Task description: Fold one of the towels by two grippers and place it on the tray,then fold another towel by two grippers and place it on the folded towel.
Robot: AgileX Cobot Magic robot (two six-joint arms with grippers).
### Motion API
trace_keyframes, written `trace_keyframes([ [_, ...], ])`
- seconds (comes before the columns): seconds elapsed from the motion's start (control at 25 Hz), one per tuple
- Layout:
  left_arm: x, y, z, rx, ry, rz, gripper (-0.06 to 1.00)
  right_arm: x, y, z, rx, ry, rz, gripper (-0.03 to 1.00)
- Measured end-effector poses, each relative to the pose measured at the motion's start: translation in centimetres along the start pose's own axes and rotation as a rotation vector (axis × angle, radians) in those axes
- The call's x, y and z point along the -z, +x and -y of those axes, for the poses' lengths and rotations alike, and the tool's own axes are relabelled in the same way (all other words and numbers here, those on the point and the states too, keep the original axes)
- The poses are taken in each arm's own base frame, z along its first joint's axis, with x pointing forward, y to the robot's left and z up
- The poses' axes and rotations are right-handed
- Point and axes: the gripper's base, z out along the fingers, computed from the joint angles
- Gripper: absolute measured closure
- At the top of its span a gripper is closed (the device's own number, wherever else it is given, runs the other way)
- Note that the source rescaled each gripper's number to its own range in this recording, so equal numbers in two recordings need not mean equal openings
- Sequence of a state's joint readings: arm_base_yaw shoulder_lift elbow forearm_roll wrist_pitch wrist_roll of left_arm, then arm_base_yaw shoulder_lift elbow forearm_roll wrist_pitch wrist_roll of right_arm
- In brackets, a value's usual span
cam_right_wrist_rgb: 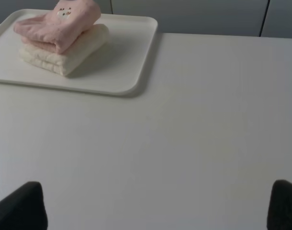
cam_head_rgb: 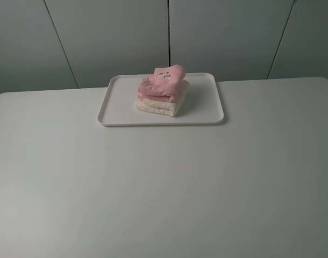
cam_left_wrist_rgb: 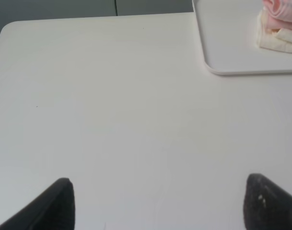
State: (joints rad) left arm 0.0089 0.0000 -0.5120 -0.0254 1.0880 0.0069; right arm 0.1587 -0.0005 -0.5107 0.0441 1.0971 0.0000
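Note:
A white tray [cam_head_rgb: 207, 115] stands at the back middle of the table. On it lies a folded cream towel [cam_head_rgb: 158, 106] with a folded pink towel [cam_head_rgb: 163, 85] stacked on top. The stack also shows in the right wrist view, cream [cam_right_wrist_rgb: 69, 55] under pink [cam_right_wrist_rgb: 60, 24], and at the edge of the left wrist view [cam_left_wrist_rgb: 280, 26]. Neither arm shows in the exterior view. My left gripper [cam_left_wrist_rgb: 160, 201] is open and empty over bare table, well short of the tray [cam_left_wrist_rgb: 222, 57]. My right gripper [cam_right_wrist_rgb: 158, 206] is open and empty, also back from the tray [cam_right_wrist_rgb: 131, 72].
The white table [cam_head_rgb: 164, 188] spreads wide around the tray. Grey wall panels [cam_head_rgb: 110, 37] stand behind the table's far edge.

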Motion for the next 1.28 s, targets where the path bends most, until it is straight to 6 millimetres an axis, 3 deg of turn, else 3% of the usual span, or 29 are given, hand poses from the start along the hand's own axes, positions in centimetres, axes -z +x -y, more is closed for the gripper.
trace_keyframes([
  [0.4,0.00,0.00,0.00,0.000,0.000,0.000,0.03,-0.02,-0.01,0.17,-0.040,0.143,0.002,-0.03],
  [1.28,0.00,0.00,0.00,0.000,0.000,0.000,0.03,-0.02,-0.01,0.15,-0.049,0.144,0.003,-0.03],
])
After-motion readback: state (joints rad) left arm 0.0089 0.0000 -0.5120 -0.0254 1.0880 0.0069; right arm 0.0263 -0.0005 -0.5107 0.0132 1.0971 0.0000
